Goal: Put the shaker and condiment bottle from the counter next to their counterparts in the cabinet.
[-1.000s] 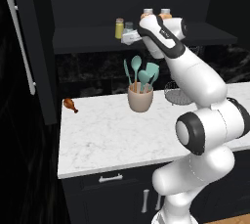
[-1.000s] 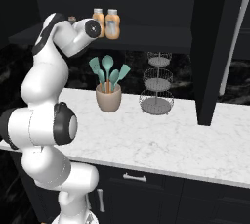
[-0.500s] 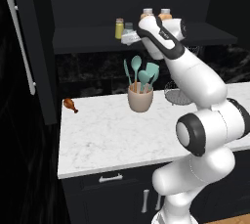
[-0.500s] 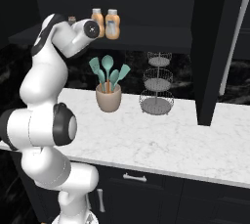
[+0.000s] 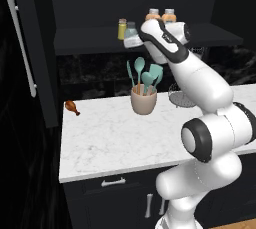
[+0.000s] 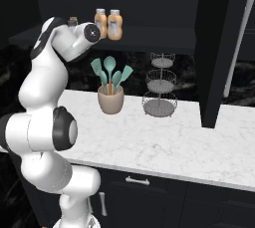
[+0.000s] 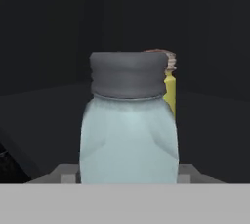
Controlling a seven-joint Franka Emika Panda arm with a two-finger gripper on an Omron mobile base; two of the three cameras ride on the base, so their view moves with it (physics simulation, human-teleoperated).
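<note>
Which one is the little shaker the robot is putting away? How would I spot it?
Look up at the black cabinet above the white counter and find its dark shelf. On the shelf, left of two orange bottles, stand two small shakers. Yours is the pale blue see-through shaker with a dark grey cap, right of the yellow-green shaker.

Yellow-green shaker (image 7: 169, 91) blocks ahead (shelf beside open).

Two orange bottles (image 6: 108, 24) on cabinet shelf (image 6: 149, 34), utensil crock (image 6: 110, 98) on counter (image 6: 164, 137)

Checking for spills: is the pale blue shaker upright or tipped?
Upright: the shaker stands with its dark cap on top, at the cabinet shelf.
</note>
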